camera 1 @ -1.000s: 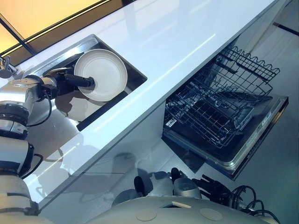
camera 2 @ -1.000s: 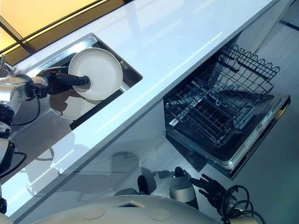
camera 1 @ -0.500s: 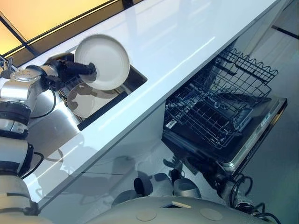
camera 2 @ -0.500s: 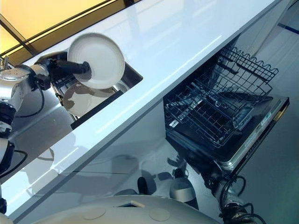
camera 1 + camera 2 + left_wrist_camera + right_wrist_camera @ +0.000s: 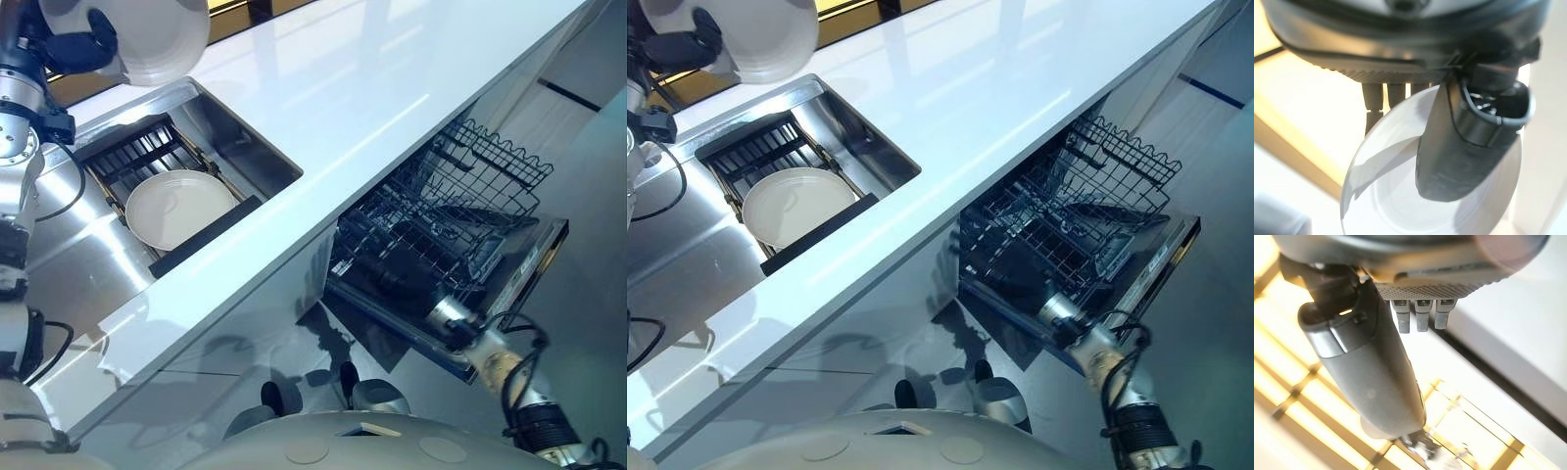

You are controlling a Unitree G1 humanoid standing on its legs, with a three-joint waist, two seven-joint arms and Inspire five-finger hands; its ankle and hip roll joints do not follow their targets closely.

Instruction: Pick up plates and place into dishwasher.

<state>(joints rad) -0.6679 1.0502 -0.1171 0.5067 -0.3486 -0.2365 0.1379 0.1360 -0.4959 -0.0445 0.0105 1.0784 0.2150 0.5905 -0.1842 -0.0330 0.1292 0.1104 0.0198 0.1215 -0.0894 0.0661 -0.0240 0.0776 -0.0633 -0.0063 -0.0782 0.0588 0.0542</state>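
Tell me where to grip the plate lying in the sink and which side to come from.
Take the plate's raised rim on the side facing the dark rack, coming down from above. It lies flat, face up, and its opposite edge sits close against the sink's front wall, probably leaving little room for fingers there.
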